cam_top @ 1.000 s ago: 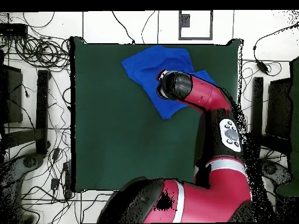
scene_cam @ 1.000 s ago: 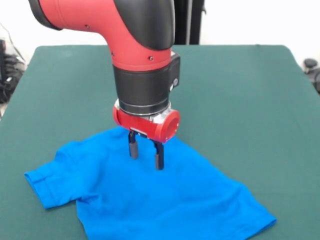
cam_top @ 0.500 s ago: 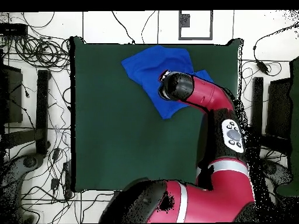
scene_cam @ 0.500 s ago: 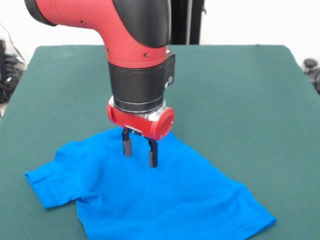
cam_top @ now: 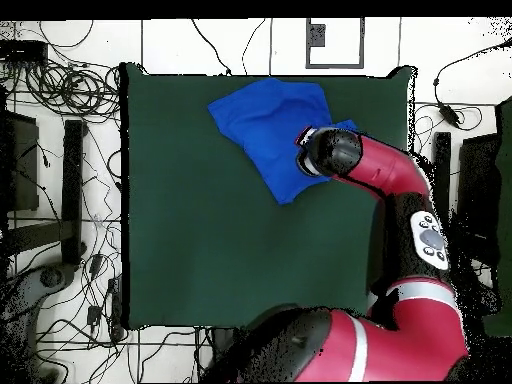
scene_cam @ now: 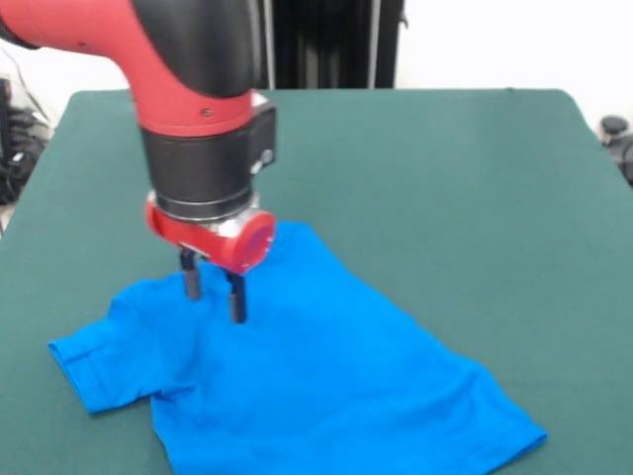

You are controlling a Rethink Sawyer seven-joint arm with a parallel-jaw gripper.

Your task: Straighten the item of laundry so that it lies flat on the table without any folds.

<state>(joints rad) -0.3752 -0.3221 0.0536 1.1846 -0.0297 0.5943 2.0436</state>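
t-shirt (scene_cam: 326, 386) hem cut by bottom edge; overhead: arm (cam_top: 385, 175) hides sleeve, fingers

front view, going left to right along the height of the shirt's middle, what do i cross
bare table → the shirt's left sleeve → the gripper, jaws open, above the blue shirt → the shirt's wide body → its right corner → bare table again

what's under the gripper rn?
The blue shirt, spread on the green table. The open gripper hangs over its sleeve-side part. Overhead, the arm hides that spot.
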